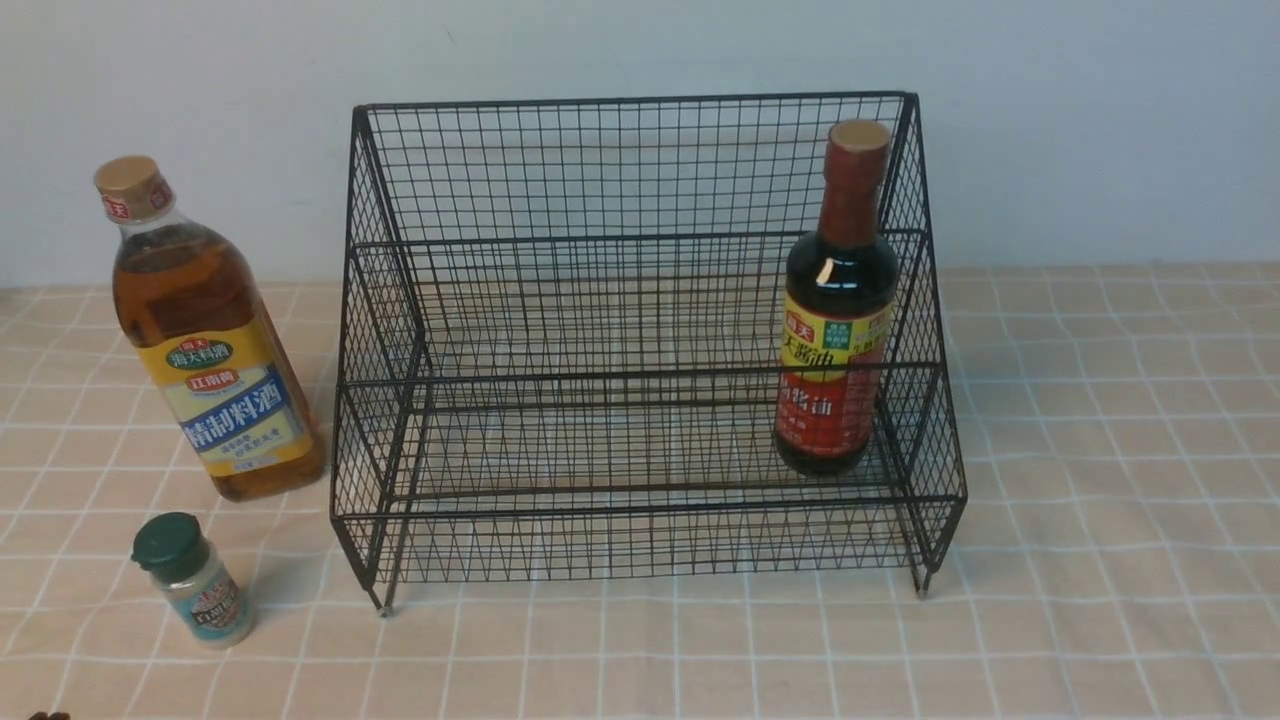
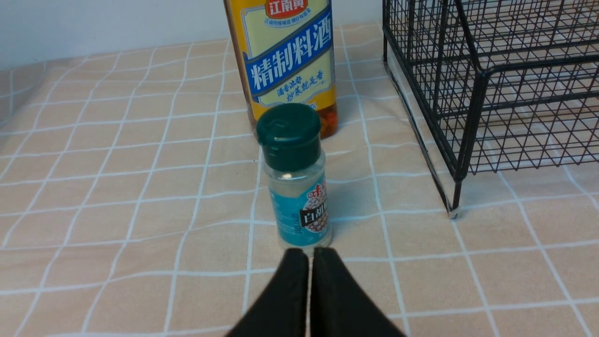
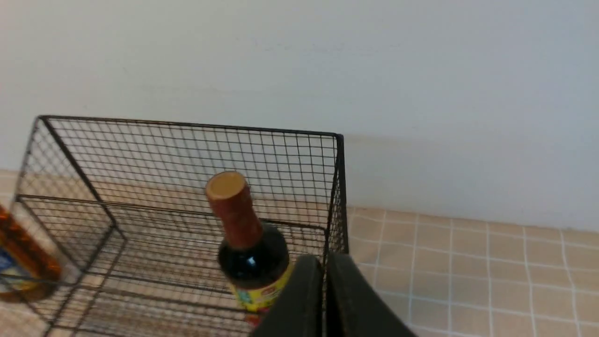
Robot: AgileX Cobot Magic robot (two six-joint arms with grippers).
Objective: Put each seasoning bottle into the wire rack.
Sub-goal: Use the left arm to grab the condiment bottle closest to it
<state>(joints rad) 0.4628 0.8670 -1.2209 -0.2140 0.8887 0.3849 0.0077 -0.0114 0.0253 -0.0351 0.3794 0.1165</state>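
left wrist view: amber bottle [image 2: 285, 61] top cut off; both jaws closed, empty.

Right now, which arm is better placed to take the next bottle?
Left. The left claw, closed, faces the green-capped shaker closely; the right claw is well away from the dark bottle, already in the rack.

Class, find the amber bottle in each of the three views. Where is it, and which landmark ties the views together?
Front view: the amber bottle stands left of the rack, behind the shaker.
Left wrist view: only its lower part shows, just behind the shaker.
Right wrist view: a blurred sliver outside the rack's side wall.
Shared landmark: the rack.
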